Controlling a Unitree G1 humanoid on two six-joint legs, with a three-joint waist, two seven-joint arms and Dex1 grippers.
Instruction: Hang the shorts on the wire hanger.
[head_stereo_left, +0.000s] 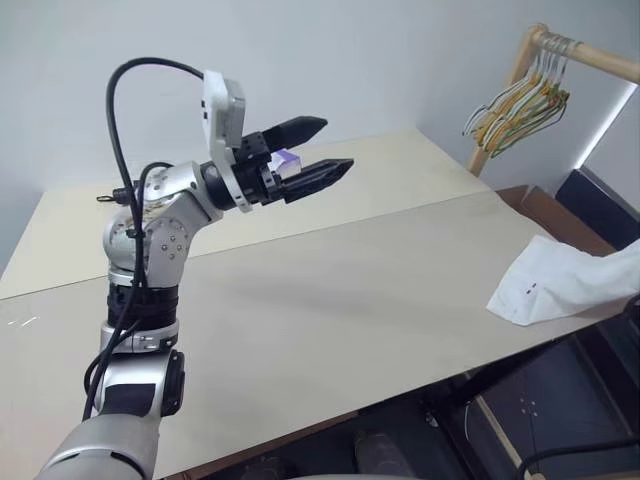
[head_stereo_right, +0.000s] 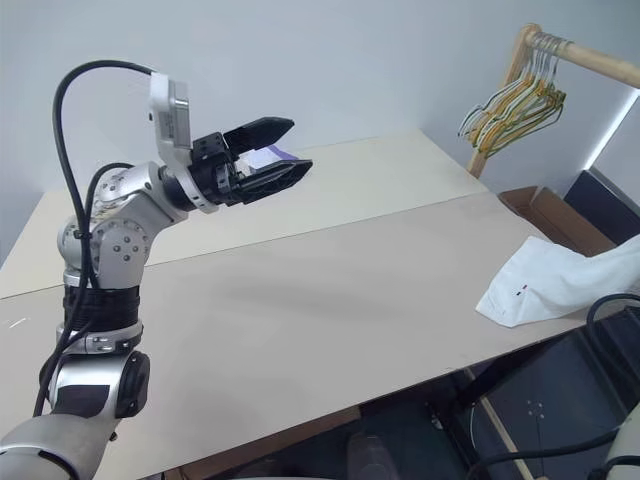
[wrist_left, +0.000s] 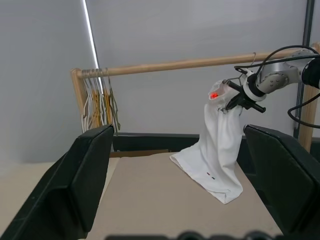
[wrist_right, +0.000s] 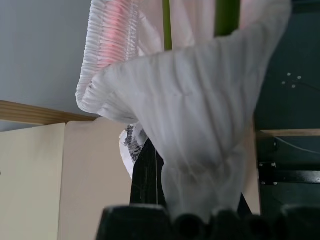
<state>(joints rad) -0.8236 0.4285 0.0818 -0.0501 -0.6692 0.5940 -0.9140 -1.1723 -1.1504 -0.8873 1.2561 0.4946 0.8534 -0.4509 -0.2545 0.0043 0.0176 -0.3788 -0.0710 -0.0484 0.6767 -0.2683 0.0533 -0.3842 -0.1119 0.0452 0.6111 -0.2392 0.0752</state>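
Left wrist view: right claw (wrist_left: 231, 102) grips shorts (wrist_left: 216, 150) | left claw (head_stereo_left: 325, 150) wide, empty

shorts (head_stereo_left: 570, 283) cut by frame edge, 2 hem marks too small

White shorts (wrist_left: 216, 150), beige table (head_stereo_left: 330, 290)

One shorts (head_stereo_left: 565, 281). One table (head_stereo_left: 330, 300). One wooden rail (wrist_left: 190, 64), a bunch of hangers (head_stereo_left: 520, 103) at its end, count unclear. Two grippers: left (head_stereo_left: 318, 151), right (wrist_left: 231, 100).
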